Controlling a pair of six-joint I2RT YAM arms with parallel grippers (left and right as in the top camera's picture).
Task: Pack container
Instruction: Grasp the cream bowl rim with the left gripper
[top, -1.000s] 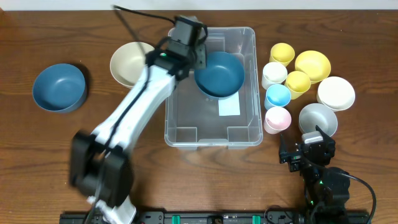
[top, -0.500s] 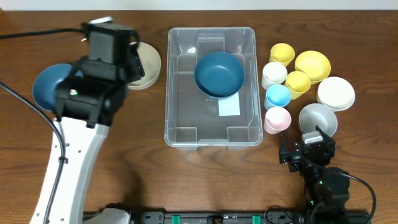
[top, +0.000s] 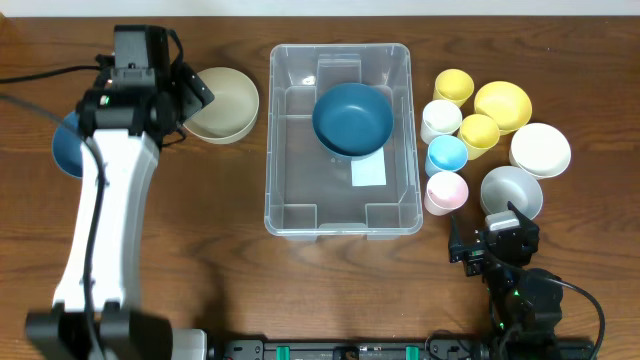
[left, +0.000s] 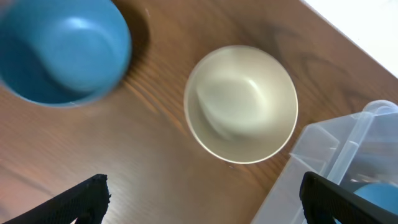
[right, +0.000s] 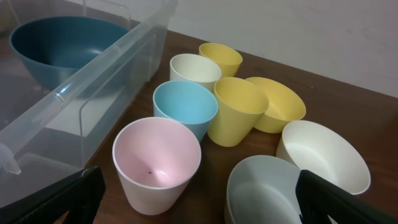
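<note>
Hovering left claw (left: 205, 194) spread over cream bowl (left: 241, 104), just beside container (left: 346, 151).

A bowl (top: 352, 118) lies in the container (top: 320, 195), cups (top: 447, 155) to its right.

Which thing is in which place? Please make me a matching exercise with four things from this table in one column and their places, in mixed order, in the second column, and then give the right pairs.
Things
1. dark blue round plastic bowl
2. cream round plastic bowl
3. pink plastic cup
4. lighter blue round plastic bowl

Places
A. at the far left of the wooden table
B. inside the large clear plastic rectangular container
C. on the table, right of the container
D. on the table, just left of the container

Right pairs: 1-B, 2-D, 3-C, 4-A
</note>
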